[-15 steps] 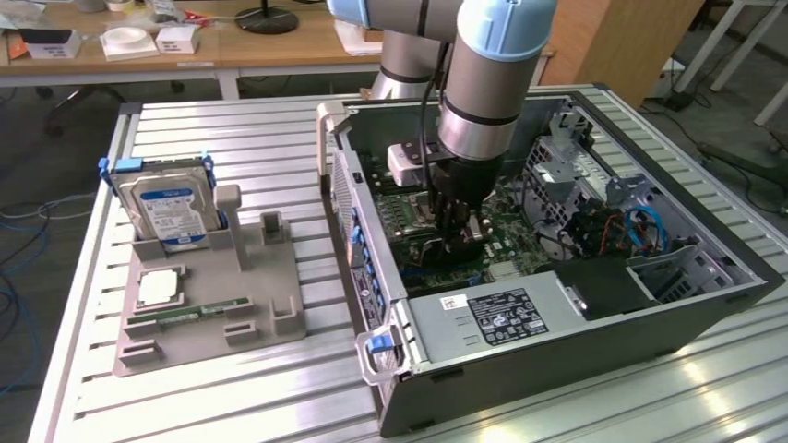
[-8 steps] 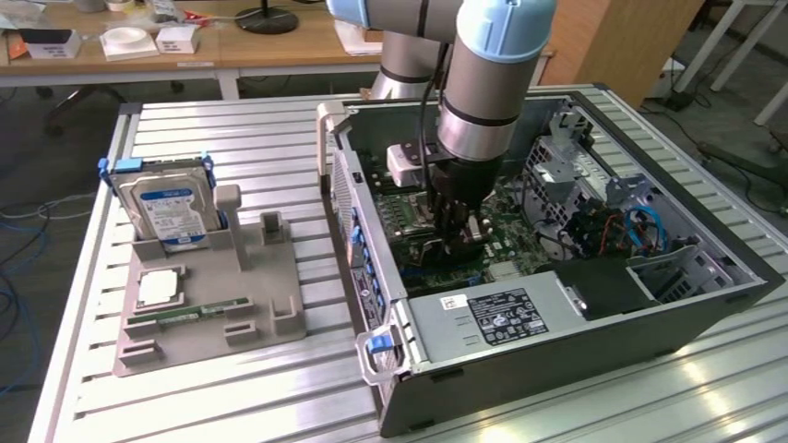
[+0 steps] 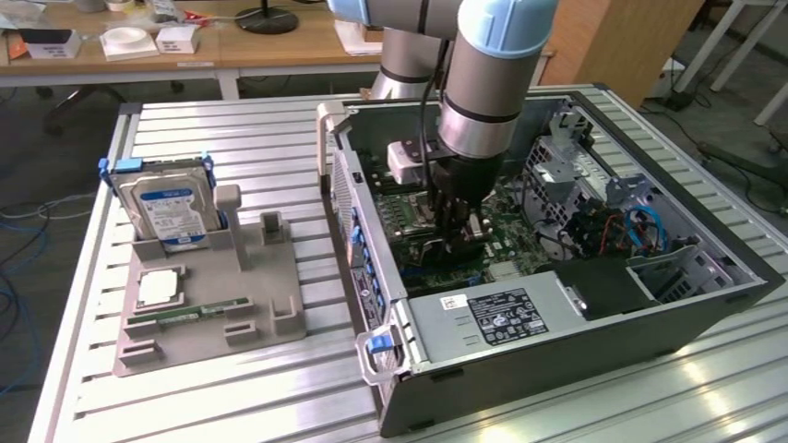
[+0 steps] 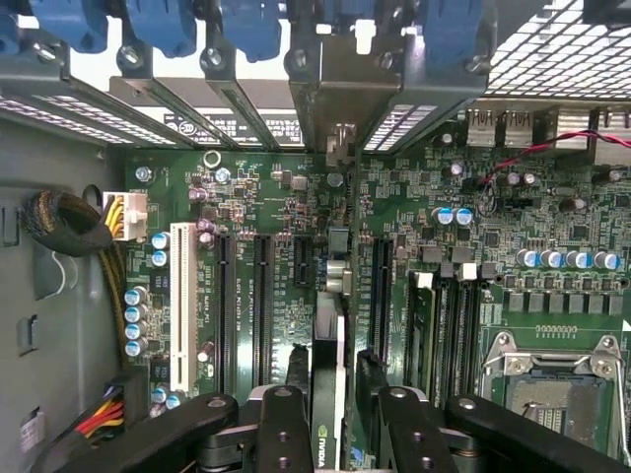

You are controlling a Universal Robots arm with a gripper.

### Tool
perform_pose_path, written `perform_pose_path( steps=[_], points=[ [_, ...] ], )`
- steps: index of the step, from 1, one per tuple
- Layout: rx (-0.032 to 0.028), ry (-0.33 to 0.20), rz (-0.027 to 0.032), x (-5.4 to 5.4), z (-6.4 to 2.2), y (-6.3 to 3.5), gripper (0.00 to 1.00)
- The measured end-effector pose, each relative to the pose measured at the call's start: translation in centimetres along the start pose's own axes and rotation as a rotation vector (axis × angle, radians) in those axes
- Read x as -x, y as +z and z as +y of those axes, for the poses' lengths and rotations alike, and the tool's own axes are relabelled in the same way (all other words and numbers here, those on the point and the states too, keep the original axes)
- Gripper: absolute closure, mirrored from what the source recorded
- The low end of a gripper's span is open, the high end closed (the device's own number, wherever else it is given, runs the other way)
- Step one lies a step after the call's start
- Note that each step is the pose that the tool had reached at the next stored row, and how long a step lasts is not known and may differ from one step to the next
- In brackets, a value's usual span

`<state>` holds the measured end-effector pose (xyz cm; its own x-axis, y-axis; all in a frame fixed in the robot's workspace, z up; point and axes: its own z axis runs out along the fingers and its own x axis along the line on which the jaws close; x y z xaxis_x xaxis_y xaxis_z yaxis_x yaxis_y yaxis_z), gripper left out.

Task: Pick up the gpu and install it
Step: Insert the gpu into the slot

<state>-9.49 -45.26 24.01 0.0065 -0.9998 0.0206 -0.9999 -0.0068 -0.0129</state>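
Black gripper (image 4: 330, 434) fingers (image 4: 284, 434) sit narrowly around the thin dark gpu card (image 4: 327, 394), edge-on, standing in a slot of the green motherboard (image 4: 296, 207) inside the open grey PC case (image 3: 689, 305). Pickup done; card looks slotted, but full seating is unclear.

The table (image 3: 246, 388) is ribbed, shiny bare metal. The computer case (image 3: 689, 277) is dark painted metal with perforated panels. The tool (image 4: 330, 434) has glossy black plastic fingers (image 4: 281, 434).
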Motion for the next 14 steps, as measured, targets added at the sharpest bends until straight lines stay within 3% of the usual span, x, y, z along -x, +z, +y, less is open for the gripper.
perform_pose_path(
  steps=[14],
  points=[
    [0.0,0.0,0.0,0.0,-0.02,-1.08,0.67]
  ],
)
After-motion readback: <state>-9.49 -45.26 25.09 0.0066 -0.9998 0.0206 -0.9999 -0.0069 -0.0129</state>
